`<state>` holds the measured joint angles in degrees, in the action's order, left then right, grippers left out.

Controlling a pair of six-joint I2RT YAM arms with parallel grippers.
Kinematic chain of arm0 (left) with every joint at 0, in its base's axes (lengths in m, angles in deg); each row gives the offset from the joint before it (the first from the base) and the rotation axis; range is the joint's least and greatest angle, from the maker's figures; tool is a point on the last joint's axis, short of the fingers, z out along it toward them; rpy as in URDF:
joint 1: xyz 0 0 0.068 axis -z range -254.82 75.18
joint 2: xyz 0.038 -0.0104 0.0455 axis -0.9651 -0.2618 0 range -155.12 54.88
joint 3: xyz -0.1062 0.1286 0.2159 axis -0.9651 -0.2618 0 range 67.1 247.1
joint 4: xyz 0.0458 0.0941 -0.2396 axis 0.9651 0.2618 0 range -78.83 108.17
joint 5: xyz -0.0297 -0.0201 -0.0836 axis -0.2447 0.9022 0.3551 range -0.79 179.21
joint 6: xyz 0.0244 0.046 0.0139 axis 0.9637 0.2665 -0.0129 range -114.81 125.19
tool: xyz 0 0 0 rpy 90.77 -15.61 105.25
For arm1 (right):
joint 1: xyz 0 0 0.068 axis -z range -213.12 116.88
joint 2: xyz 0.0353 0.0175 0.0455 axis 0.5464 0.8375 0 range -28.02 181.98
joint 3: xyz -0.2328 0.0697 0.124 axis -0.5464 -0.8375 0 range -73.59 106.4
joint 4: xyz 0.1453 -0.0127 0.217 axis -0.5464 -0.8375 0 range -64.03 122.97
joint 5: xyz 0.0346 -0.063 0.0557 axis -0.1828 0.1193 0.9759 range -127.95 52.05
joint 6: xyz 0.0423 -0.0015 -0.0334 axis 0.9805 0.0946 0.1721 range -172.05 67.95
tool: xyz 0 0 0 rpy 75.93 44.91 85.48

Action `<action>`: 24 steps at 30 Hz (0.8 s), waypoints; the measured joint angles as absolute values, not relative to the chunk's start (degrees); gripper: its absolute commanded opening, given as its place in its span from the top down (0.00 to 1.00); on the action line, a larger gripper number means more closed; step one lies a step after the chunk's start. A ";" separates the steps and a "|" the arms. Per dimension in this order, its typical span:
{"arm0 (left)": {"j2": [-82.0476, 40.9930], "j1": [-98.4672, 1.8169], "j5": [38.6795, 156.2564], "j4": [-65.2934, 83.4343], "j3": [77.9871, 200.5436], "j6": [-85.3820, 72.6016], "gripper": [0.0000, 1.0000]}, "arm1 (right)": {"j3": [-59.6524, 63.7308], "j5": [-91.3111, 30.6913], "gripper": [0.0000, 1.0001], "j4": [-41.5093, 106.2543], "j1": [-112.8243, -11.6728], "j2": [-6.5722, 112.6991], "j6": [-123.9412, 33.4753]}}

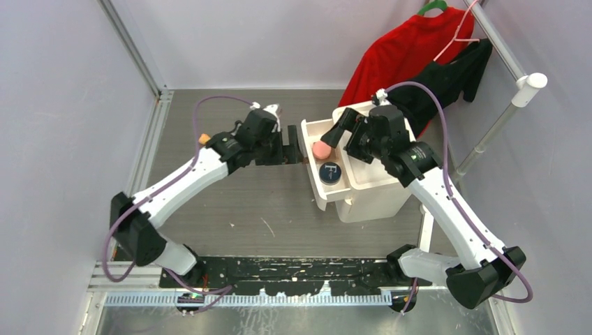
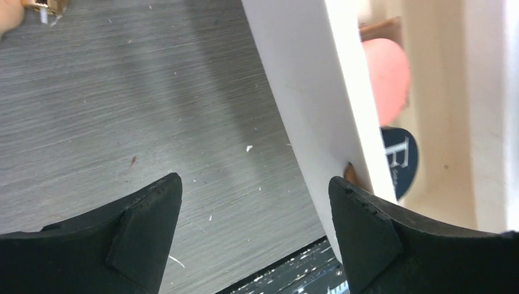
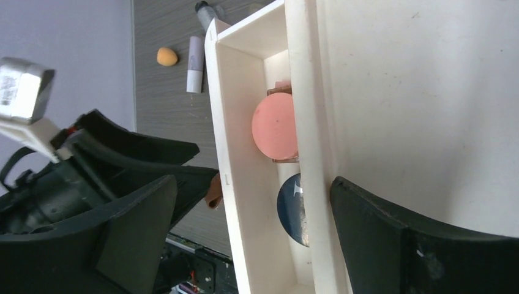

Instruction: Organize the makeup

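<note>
The makeup is split. The pink sponge [image 3: 275,125] and the round navy compact [image 3: 292,208] already lie in the pulled-out drawer [image 3: 240,104], straight ahead between the fingers of my right jaws [image 3: 254,180]. The sponge rests on what looks like the square brown palette [image 3: 283,89], of which only thin edges show. The orange sponge [image 3: 166,56] and the white tube [image 3: 194,72] are out on the bench [image 1: 265,202], well apart from the right jaws, past their left finger and the drawer's front wall. I judge both sponges to be feather-light matte foam that squashes and springs back, so I would pinch one gently across its fat middle. The tube looks stiff, smooth and cylindrical, so it is likely to roll; I would take it across its width at mid-length. The compact is a hard, glossy flat disc, slippery at the rim, and the narrow drawer leaves little room around it. A gold glint at the far left-finger corner ahead of my left jaws [image 2: 254,180] may be the bottle [image 2: 44,5]. It is too cropped to be sure, but I would treat it as the heaviest and most breakable piece. Both sets of jaws are spread wide and hold nothing. The left pair is just outside the drawer's front panel, with the small brown knob [image 2: 351,174] just beside the right finger. Drawer and cabinet [image 1: 377,195] are smooth white plastic, faintly scuffed. The bench is grey, brushed-grain and flecked with crumbs.
</note>
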<state>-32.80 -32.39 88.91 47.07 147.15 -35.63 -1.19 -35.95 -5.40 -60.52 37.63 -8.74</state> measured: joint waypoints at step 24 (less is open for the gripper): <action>-31.99 -33.61 96.12 43.10 140.83 -33.27 0.17 | -1.94 -32.96 0.00 -3.30 -61.18 37.98 -7.65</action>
<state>-31.99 -33.61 96.12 43.10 140.83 -33.27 -1.94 -32.96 -3.30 -61.18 37.98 -7.65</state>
